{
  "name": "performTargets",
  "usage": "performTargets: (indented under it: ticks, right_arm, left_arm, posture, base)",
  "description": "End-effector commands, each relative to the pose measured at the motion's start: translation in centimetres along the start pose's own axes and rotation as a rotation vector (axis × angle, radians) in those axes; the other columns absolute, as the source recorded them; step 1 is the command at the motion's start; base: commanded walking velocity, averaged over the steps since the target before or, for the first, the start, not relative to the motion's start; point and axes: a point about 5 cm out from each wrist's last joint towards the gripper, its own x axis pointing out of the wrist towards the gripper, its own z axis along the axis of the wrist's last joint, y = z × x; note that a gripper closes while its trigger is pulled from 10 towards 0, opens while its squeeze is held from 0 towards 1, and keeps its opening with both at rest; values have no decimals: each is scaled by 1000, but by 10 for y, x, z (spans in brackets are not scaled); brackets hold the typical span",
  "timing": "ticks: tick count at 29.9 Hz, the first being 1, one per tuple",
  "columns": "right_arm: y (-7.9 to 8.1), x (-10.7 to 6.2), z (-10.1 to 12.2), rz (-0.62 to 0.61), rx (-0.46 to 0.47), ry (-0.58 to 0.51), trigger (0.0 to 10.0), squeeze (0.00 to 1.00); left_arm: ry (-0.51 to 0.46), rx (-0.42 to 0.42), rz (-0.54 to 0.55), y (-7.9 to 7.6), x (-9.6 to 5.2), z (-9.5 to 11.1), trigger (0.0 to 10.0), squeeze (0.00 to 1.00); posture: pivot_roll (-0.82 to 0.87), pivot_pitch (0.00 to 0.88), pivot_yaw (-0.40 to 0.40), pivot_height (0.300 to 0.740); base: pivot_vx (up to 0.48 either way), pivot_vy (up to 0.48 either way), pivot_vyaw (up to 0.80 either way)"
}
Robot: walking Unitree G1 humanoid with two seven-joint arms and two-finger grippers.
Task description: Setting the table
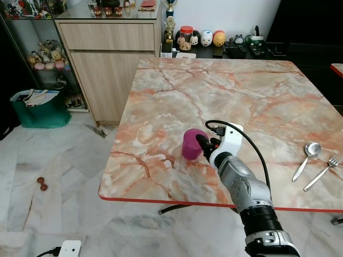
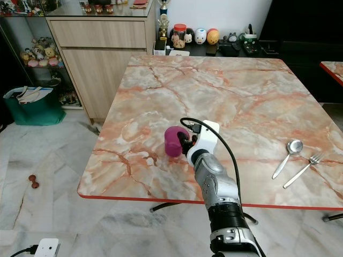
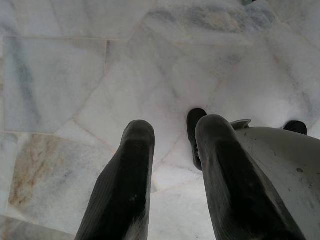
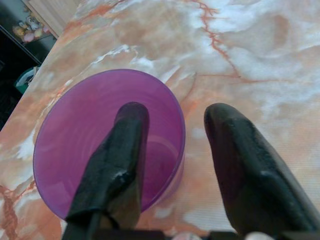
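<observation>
Purple cup (image 1: 192, 143) upright near the table's (image 1: 257, 96) front edge, spoon (image 1: 306, 158) and fork (image 1: 323, 170) lying together far right

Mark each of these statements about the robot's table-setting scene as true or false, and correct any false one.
1. The purple cup stands on the marble table. True.
2. The right gripper has one finger inside the cup and one outside its wall. True.
3. The spoon and fork lie inside the cup. False: they lie side by side on the table near its right edge, well apart from the cup.
4. The left gripper is holding a plate over the table. False: it holds nothing, its fingers parted, above the floor tiles.
5. The cup is full of water. False: its inside looks empty.
</observation>
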Motion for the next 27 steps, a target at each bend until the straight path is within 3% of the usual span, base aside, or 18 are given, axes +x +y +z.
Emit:
performTargets:
  ticks: [1, 27]
  right_arm:
    - [-1, 0, -3, -7, 6, 19, 0, 0]
    - [2, 0, -1, 6, 19, 4, 0, 0]
  left_arm:
    - [23, 15, 1, 2, -1, -4, 10000, 0]
    - [26, 21, 2, 2, -1, -5, 10000, 0]
  posture:
    - [26, 0, -18, 740]
    - [28, 0, -20, 740]
  base:
    - [0, 0, 0]
    - [0, 0, 0]
